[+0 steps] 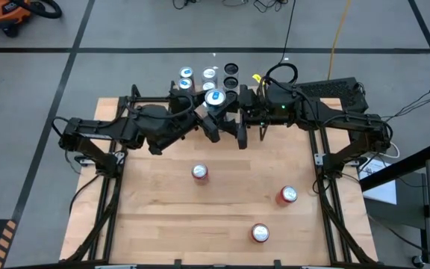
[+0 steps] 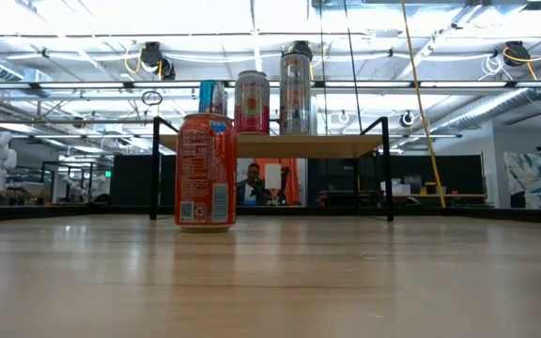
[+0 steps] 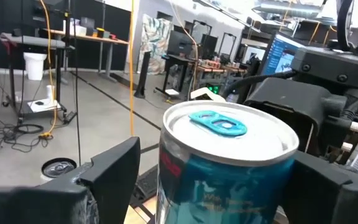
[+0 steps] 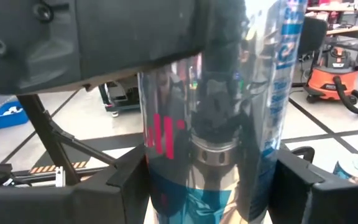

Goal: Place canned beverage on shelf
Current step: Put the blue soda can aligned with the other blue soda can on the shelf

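While both grippers flanked the tall silver-and-teal aluminium can (image 1: 214, 99) at twelve o'clock, right gripper (image 4: 211, 180) clenched it, left gripper (image 3: 213, 186) stood parted around it; a mistimed handover risked toppling neighbouring cans on the small wood-topped shelf (image 2: 270, 145).

Grey taped floor (image 1: 163, 30); orange shop vacuum (image 1: 10, 13); desks (image 3: 86, 37); bright ceiling strip lights (image 2: 252, 19)
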`<action>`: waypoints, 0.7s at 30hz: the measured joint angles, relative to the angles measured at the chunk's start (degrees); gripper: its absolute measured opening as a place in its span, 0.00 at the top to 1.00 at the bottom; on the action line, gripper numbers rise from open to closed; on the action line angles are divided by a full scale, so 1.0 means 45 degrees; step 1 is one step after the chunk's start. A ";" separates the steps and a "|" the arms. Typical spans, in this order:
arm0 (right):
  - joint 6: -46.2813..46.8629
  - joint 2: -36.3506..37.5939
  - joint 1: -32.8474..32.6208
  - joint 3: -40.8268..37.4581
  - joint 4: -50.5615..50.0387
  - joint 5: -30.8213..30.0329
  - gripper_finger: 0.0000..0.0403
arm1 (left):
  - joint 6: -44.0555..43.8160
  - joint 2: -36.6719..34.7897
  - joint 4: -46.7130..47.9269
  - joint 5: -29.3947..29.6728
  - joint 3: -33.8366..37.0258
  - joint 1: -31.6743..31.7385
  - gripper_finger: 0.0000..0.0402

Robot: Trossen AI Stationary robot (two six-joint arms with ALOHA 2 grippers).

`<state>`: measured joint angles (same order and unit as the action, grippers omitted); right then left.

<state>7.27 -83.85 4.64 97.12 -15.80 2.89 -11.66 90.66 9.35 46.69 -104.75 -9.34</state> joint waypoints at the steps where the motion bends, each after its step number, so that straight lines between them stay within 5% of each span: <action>1: 0.0008 0.0000 0.0005 0.0000 -0.0012 0.0002 0.45 | 0.0000 0.0001 -0.0034 -0.0001 0.0000 0.0000 0.19; 11: -0.0086 0.0005 0.0005 0.0000 -0.0408 -0.0003 0.45 | 0.0002 -0.0002 -0.0638 0.0056 0.0000 -0.0058 0.19; 21: -0.0108 0.0010 0.0005 0.0000 -0.0561 -0.0013 0.45 | 0.0005 -0.0002 -0.0602 -0.0008 0.0000 -0.0063 0.32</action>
<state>6.79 -83.81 4.67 97.12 -18.33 2.83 -11.64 90.65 6.64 46.65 -104.75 -9.63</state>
